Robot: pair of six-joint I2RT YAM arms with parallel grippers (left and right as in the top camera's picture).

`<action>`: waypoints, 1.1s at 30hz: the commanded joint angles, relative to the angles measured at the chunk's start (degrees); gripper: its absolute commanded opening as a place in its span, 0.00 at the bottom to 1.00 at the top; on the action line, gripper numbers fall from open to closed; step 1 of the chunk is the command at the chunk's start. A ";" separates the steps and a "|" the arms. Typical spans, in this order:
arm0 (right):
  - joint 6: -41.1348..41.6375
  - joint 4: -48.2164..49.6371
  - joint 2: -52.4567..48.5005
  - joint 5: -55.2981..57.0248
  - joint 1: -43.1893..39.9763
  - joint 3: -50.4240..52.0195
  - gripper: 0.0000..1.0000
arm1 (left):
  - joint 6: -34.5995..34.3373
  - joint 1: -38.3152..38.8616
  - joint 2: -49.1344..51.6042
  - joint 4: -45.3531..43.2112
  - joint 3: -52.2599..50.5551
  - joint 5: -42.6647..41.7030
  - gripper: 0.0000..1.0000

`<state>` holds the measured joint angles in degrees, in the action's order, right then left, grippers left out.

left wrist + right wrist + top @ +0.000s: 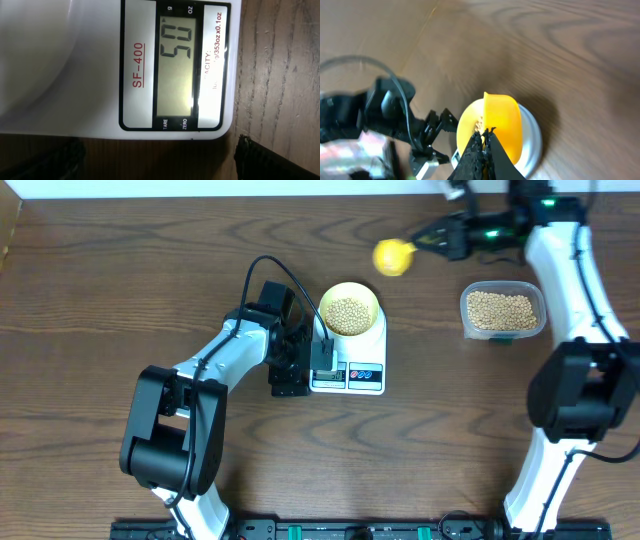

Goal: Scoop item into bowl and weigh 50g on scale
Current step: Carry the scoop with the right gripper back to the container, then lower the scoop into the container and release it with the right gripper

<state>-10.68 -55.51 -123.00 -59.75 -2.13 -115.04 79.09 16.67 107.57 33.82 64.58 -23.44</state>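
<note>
1. We are keeping the left gripper (300, 365) released. Its fingers (255, 160) are spread wide apart with nothing between them, just beside the left edge of the scale (376, 352).
2. We are pointing the left wrist camera straight at the scale's display (175, 65), which is reading 50. The label SF-400 is showing in red beside it.
3. We are seeing the pale-yellow bowl (373, 300) sitting on the far part of the scale. The soybeans (348, 315) are lying in a heap inside it, filling most of its floor.
4. We are holding the right gripper (440, 240) clenched on the handle of the yellow scoop (393, 257). The dark fingers (480, 155) are pressing together behind the cup.
5. We are carrying the scoop in the air, far and right of the bowl and apart from it, with its cup pointing left.
6. We are leaving the clear plastic tub (464, 310) on the wooden table (100, 280), right of the scale and apart from it. More soybeans are covering its bottom.
</note>
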 commanded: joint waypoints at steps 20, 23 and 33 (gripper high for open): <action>11.47 -13.51 -0.11 49.42 -6.64 -1.11 0.01 | -0.50 -0.04 0.35 0.11 -0.72 0.13 0.98; 11.47 -13.73 -0.13 52.57 -5.46 -0.76 0.01 | -0.50 -0.04 0.35 0.13 -0.72 0.13 0.98; 10.84 -11.98 -1.84 53.79 -4.52 0.55 0.01 | -0.48 -0.04 0.35 0.11 -0.72 0.13 0.98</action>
<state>0.01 -67.79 -123.11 -7.73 -6.94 -115.00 79.09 16.67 107.57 33.82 64.58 -23.44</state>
